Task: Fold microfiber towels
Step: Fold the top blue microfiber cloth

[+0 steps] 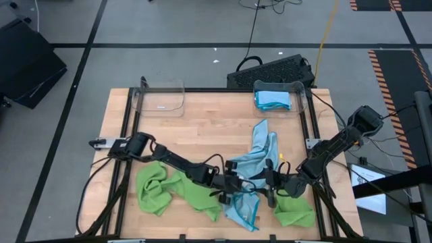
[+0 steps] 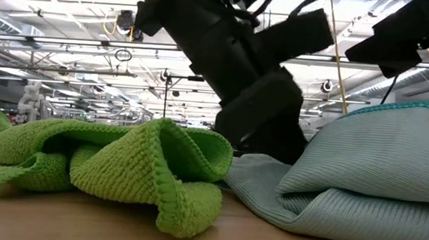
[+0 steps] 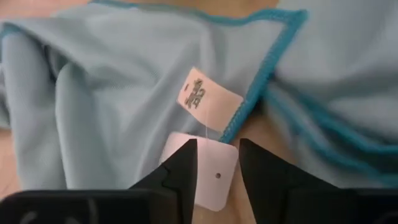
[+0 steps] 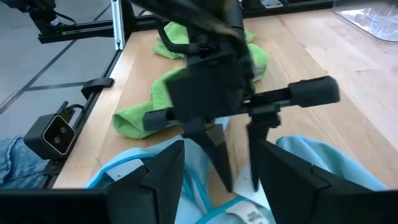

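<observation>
A crumpled light blue towel [image 1: 260, 158] with teal edging lies at the table's middle. Lime green towels lie to its left [image 1: 169, 189] and right [image 1: 295, 210]. My left gripper [image 3: 217, 152] slants down at the blue towel's teal-edged border [image 3: 249, 109]. Its fingers are apart, one on either side of a white hang tag [image 3: 214, 177] lying below a printed label [image 3: 202, 96]. My right gripper [image 4: 217, 146] hangs open well above the same towel, facing the left gripper [image 4: 239, 183]. In the low view the green towel [image 2: 120, 166] and the blue towel [image 2: 361, 191] rest on the wood. My left gripper comes slanting down from the table's left at the blue towel's edge, its fingertips [image 4: 227, 183] on either side of the white tag. I cannot tell whether they touch the cloth or the tag.
A clear bin [image 1: 290, 88] at the far right holds folded blue towels [image 1: 272, 100]. Another clear bin [image 1: 160, 98] stands at the far left. Bare wood [image 1: 202, 131] lies between the bins and the towels. Black frame rails [image 1: 125, 155] run along the table's sides.
</observation>
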